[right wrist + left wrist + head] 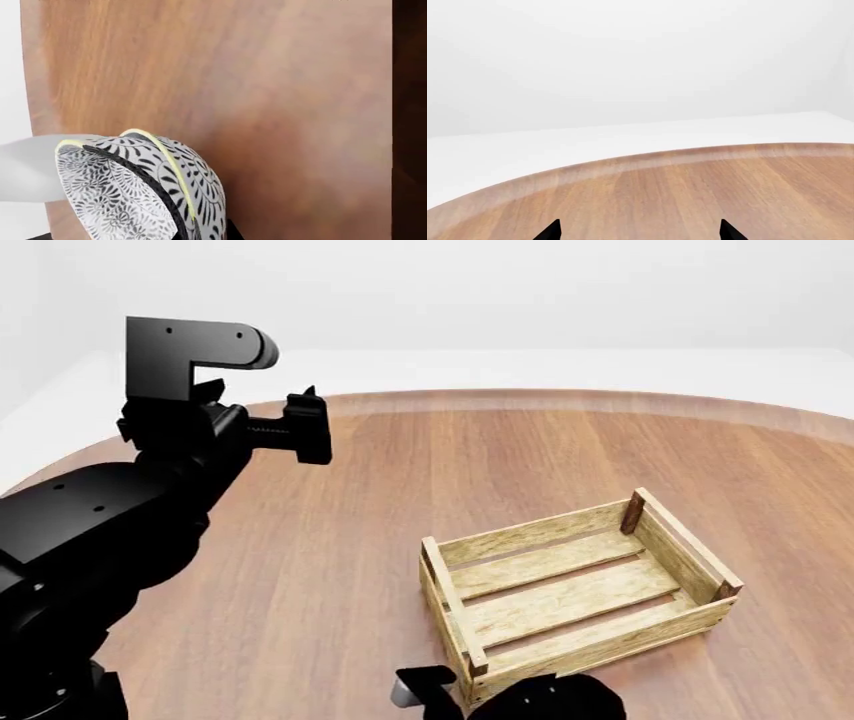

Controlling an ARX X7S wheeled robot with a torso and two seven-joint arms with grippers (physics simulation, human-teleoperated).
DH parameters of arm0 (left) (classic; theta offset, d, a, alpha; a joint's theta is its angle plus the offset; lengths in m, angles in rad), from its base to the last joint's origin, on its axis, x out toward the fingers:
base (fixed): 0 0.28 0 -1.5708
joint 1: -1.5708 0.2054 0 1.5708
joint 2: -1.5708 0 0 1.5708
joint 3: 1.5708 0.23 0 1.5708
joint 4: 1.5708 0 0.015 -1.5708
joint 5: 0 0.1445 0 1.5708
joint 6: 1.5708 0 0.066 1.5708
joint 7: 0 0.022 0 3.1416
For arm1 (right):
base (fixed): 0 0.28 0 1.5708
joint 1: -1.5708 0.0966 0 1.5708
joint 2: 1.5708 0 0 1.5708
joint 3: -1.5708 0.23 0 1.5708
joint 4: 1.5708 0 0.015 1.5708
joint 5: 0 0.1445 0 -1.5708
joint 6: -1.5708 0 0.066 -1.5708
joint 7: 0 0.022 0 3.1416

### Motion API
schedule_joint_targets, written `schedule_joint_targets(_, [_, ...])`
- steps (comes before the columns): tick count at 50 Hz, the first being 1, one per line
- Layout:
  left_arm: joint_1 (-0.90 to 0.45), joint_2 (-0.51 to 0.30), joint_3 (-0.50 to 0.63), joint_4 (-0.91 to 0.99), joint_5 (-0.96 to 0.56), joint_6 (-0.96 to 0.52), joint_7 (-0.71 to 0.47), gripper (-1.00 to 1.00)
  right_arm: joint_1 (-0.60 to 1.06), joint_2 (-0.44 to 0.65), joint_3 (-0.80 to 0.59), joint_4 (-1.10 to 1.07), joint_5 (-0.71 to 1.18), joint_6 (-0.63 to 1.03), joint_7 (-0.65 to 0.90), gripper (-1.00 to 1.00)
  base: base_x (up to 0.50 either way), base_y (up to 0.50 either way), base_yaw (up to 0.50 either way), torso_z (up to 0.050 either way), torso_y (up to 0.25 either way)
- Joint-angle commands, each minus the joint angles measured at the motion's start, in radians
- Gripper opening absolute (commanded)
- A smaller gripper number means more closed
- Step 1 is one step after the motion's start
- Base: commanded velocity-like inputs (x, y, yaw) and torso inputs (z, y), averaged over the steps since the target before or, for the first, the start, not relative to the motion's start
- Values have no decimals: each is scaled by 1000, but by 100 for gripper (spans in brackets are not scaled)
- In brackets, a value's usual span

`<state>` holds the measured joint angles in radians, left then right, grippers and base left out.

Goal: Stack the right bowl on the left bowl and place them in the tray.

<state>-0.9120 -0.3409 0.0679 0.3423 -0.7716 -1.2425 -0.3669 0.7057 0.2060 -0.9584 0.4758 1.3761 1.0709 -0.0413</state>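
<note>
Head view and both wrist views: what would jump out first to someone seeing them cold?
In the head view, the light-wood slatted crate sits empty on the round brown wooden table, with the raised black left arm beside it. In the right wrist view, two nested black-and-white patterned bowls with yellow rims fill the foreground, tipped on edge at the right pincer.

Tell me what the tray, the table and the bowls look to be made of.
Tray: pale unfinished-looking wood, slatted with visible grain, darker corner posts.
Table: reddish-brown wood or veneer, smooth with a soft sheen.
Bowls: probably glazed ceramic, black-and-white floral pattern with yellow rims; being a render, that stays open.
</note>
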Motion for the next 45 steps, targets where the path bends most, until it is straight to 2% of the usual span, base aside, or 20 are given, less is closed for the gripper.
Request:
schedule_joint_targets(1, [-1,-4,-2,2,-8,-1,-5,100,-3,2,11,-15,27,-20,9,-100,0,0,0,0,0])
schedule_joint_targets(6, [-2,-5,-3,2,-11,-1,-7,100,-8,15,33,-54,25,-53,50,-100,0,0,0,0,2])
schedule_joint_targets(13, [-4,-7,-3,1,-15,1,-9,100,-7,68,89,-238,92,-47,138,-100,0,0,0,0,0])
schedule_joint_targets(21, [-5,-9,-3,-2,-19,1,-11,100,-4,86,116,-308,150,-30,189,-100,0,0,0,0,0])
schedule_joint_targets(32, [-10,-12,-2,-9,-23,4,-14,100,-3,161,187,-457,353,17,429,-100,0,0,0,0,0])
schedule_joint_targets(38, [-10,-14,-3,-9,-26,6,-16,100,23,269,244,-493,453,13,577,-100,0,0,0,0,2])
schedule_joint_targets(45, [-15,-16,-4,-8,-31,3,-20,100,142,364,321,-564,624,-2,744,-100,0,0,0,2,0])
